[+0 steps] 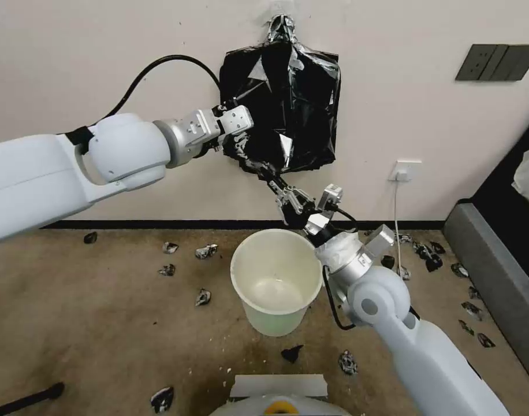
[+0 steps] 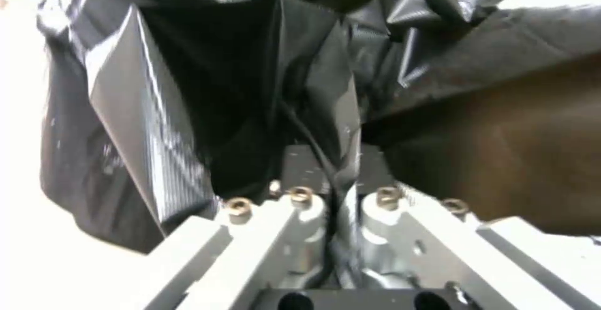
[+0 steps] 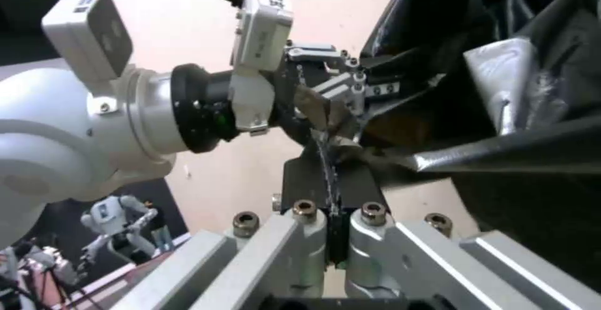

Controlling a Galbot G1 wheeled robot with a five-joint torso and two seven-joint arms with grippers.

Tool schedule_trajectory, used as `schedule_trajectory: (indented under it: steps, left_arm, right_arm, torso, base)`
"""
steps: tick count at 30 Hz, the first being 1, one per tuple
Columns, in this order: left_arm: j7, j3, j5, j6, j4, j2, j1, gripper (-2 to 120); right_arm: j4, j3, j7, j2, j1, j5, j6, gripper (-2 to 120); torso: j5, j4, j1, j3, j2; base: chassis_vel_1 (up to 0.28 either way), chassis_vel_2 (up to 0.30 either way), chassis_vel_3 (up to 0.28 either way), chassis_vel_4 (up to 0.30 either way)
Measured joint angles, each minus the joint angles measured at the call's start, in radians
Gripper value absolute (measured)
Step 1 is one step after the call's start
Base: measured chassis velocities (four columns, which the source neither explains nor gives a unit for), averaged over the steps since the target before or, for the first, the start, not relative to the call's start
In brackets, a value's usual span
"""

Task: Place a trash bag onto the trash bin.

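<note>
A flat bundle of black bags (image 1: 302, 98) hangs on the wall by its bunched top. My left gripper (image 1: 237, 140) is at the bundle's left edge, shut on a fold of thin glossy trash bag (image 2: 313, 108) that runs between its fingers (image 2: 300, 206). My right gripper (image 1: 280, 189) reaches up to the lower corner, shut on a thin stretched strip of the same black film (image 3: 330, 174). The left gripper (image 3: 350, 89) shows close above it in the right wrist view. The cream-white trash bin (image 1: 276, 320) stands upright on the carpet below both grippers, with nothing inside.
Small torn black scraps (image 1: 205, 251) lie scattered over the brown carpet around the bin. A wall socket (image 1: 404, 170) with a white cord sits right of the bundle. A grey padded edge (image 1: 495, 271) runs along the right. My base (image 1: 279, 398) is just in front of the bin.
</note>
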Motion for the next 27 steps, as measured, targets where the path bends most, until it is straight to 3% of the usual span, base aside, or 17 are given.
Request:
schedule_trajectory:
  steps: [6, 8, 11, 12, 14, 17, 18, 20, 21, 23, 27]
  left_arm:
    - [-0.055, -0.027, -0.045, 0.001, 0.0, -0.006, 0.028, 0]
    - [-0.118, -0.078, -0.098, 0.002, -0.009, 0.001, 0.087, 0]
    - [-0.156, -0.116, -0.134, -0.003, -0.014, 0.005, 0.126, 0]
    - [-0.206, -0.169, -0.19, -0.015, -0.021, 0.01, 0.181, 0]
    - [-0.273, -0.248, -0.264, -0.048, -0.031, 0.015, 0.256, 0]
    - [-0.316, -0.318, -0.311, -0.092, -0.037, 0.018, 0.325, 0]
    - [-0.316, -0.318, -0.311, -0.092, -0.037, 0.018, 0.325, 0]
    - [-0.342, -0.396, -0.34, -0.144, -0.046, 0.019, 0.403, 0]
    - [-0.342, -0.396, -0.34, -0.144, -0.046, 0.019, 0.403, 0]
    - [-0.361, -0.449, -0.347, -0.187, -0.053, 0.019, 0.469, 0]
    - [-0.365, -0.506, -0.351, -0.226, -0.065, 0.021, 0.543, 0]
  right_arm:
    - [0.018, 0.007, 0.004, -0.008, -0.009, -0.001, -0.001, 0]
    - [0.029, 0.011, 0.018, -0.014, -0.012, -0.005, -0.006, 0]
    - [0.036, 0.013, 0.026, -0.018, -0.014, -0.01, -0.011, 0]
    - [0.048, 0.017, 0.039, -0.023, -0.018, -0.02, -0.02, 0]
    - [0.072, 0.026, 0.07, -0.033, -0.033, -0.043, -0.039, 8]
    - [0.099, 0.039, 0.103, -0.05, -0.058, -0.077, -0.056, 18]
    - [0.099, 0.039, 0.103, -0.05, -0.058, -0.077, -0.056, 18]
    - [0.139, 0.066, 0.149, -0.084, -0.099, -0.147, -0.092, 30]
    - [0.139, 0.066, 0.149, -0.084, -0.099, -0.147, -0.092, 30]
    - [0.175, 0.1, 0.194, -0.128, -0.132, -0.193, -0.124, 41]
    - [0.214, 0.145, 0.259, -0.177, -0.14, -0.191, -0.166, 55]
  torso:
    - [-0.0002, 0.0006, 0.0, 0.0, 0.0]
    - [-0.0002, 0.0006, 0.0, 0.0, 0.0]
    - [-0.0001, 0.0005, 0.0, 0.0, 0.0]
    - [-0.0004, 0.0005, 0.0, 0.0, 0.0]
    - [-0.0004, 0.0006, 0.0, 0.0, 0.0]
    - [-0.0002, 0.0006, 0.0, 0.0, 0.0]
    - [-0.0002, 0.0006, 0.0, 0.0, 0.0]
    - [0.0, 0.0006, 0.0, 0.0, 0.0]
    - [0.0, 0.0006, 0.0, 0.0, 0.0]
    - [-0.0003, 0.0005, 0.0, 0.0, 0.0]
    - [-0.0002, 0.0004, 0.0, 0.0, 0.0]
  base:
    - [0.0, 0.0, 0.0, 0.0]
    - [0.0, 0.0, 0.0, 0.0]
    - [0.0, 0.0, 0.0, 0.0]
    - [0.0, 0.0, 0.0, 0.0]
    - [0.0, 0.0, 0.0, 0.0]
    - [0.0, 0.0, 0.0, 0.0]
    - [0.0, 0.0, 0.0, 0.0]
    - [0.0, 0.0, 0.0, 0.0]
    - [0.0, 0.0, 0.0, 0.0]
    - [0.0, 0.0, 0.0, 0.0]
    - [0.0, 0.0, 0.0, 0.0]
